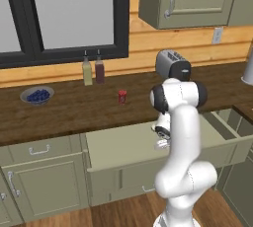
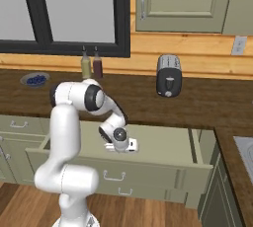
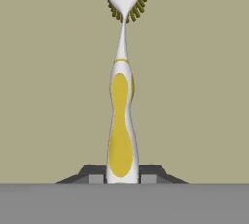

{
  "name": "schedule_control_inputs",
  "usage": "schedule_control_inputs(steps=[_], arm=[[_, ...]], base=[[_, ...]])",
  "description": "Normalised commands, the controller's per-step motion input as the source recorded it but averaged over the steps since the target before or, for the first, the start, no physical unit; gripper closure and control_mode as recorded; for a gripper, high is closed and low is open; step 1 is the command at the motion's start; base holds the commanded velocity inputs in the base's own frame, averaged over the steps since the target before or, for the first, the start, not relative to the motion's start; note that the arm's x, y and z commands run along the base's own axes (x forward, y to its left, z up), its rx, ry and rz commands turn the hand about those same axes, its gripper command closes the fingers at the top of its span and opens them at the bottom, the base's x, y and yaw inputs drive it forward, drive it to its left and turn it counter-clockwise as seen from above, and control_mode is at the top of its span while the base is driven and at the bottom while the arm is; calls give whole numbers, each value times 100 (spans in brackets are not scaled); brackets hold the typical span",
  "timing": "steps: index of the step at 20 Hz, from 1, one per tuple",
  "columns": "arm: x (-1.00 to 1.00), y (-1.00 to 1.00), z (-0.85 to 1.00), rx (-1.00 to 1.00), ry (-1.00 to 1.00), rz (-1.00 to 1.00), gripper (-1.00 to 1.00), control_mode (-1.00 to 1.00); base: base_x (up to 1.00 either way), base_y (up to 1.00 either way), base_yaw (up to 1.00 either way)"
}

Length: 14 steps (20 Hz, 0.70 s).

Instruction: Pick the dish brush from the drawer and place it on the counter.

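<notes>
Gripper (image 3: pixel 122 179): jaws pressed in on either side of the handle's butt end, pinching the dish brush.
Dish brush (image 3: pixel 121 121): lies flat on the drawer floor, running straight out ahead of the jaws; butt end between them, head farthest away.
Handle: slim, waisted, white with yellow inlay; looks like stiff moulded plastic, likely smooth and a little slippery.
Weight: judged very light; a gentle pinch should carry it.
Hold point: the thick yellow swell nearest the jaws seems best; the thin neck ahead would twist more easily.
Head: small, white, round, fringed with short dark-yellow bristles; soft there, poor for gripping.
Drawer (image 1: pixel 123 144): pulled open, pale bare floor under and beyond the jaws.
Counter (image 1: pixel 74 110): dark wood, above and beyond the jaws, with open room.
</notes>
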Motion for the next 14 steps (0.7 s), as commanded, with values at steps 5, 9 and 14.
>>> schedule_control_inputs(steps=[5, 9, 14], arm=[[3, -2, 100, 0, 0, 19, 100, -100], [0, -12, 55, -8, 25, 24, 100, -100], [19, -37, 53, -4, 14, 50, 100, -100]], base=[[0, 0, 0], [0, 0, 0], [0, 0, 0]])
